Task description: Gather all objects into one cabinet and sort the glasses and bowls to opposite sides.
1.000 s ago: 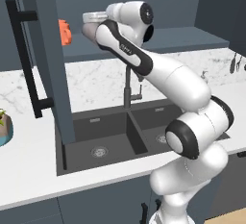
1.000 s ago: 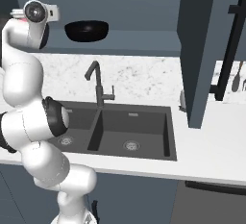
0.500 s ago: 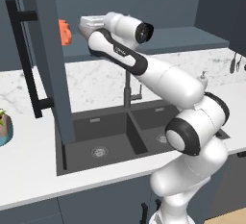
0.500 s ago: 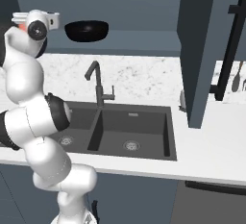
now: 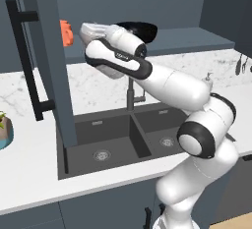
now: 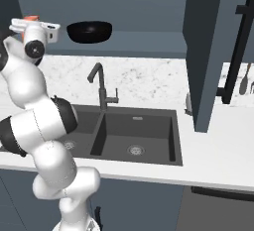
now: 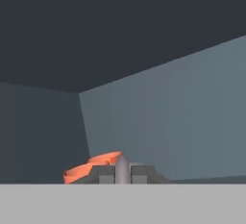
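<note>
While the arm reaches up and to its left into the open cabinet (image 5: 44, 75), you have the tool (image 7: 122, 172) pressed together on the pinkish-grey mug, and the hand view shows the orange cup off to the left of the tips. In the left base view that cup (image 5: 66, 32) peeks out past the edge of the cabinet door, at the left end of the cabinet shelf (image 5: 187, 39); the right base view puts a sliver of orange (image 6: 31, 18) right on top of the hand.

So the cup stands on the shelf beyond the tool, and what matters for your next move is what sits to the other side: the black bowl (image 6: 90, 30) rests on the same shelf, well apart to the right of the hand. By my judgement the cup belongs where it is now, on the left, opposite the bowl, so you would set the mug down here rather than carry it further.

Count what you can see: one orange cup, one pinkish-grey mug in the tool, one black bowl. Below, one sink (image 6: 129, 131) with one faucet (image 6: 101, 84) is set in the marble surface (image 6: 149, 79).
</note>
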Tool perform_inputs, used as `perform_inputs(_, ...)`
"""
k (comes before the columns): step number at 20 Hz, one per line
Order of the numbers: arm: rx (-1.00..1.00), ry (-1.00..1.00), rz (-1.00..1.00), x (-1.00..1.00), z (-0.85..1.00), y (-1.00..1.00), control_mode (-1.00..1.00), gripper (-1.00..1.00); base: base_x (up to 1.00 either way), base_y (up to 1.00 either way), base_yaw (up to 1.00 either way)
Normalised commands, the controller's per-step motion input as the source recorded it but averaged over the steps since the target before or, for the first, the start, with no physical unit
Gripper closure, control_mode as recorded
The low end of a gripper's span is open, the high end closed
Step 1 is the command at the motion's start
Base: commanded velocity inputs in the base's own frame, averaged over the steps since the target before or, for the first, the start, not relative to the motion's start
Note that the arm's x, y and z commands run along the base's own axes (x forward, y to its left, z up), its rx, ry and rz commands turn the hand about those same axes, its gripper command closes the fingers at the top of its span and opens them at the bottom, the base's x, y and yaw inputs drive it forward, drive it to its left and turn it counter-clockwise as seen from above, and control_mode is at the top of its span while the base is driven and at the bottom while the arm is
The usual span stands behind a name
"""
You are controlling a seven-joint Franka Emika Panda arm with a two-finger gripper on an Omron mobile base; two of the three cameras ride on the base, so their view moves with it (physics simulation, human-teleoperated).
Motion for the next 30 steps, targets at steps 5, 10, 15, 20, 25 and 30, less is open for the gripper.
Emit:
perform_inputs(5, -0.01, 0.01, 0.00, -0.30, -0.02, -0.26, -1.00, 1.00, 0.00, 0.00, 0.00)
perform_inputs(10, -0.13, 0.02, 0.00, -0.25, -0.25, -0.17, -1.00, 1.00, 0.00, 0.00, 0.00)
perform_inputs(15, -0.16, 0.05, 0.00, -0.11, -0.12, -0.02, -1.00, 1.00, 0.00, 0.00, 0.00)
perform_inputs(20, -0.15, 0.11, 0.00, 0.00, 0.00, 0.13, -1.00, 1.00, 0.00, 0.00, 0.00)
perform_inputs(25, -0.18, 0.19, 0.00, -0.13, -0.07, 0.20, -1.00, 1.00, 0.00, 0.00, 0.00)
perform_inputs(30, -0.14, 0.12, 0.01, -0.20, -0.16, 0.16, -1.00, 1.00, 0.00, 0.00, 0.00)
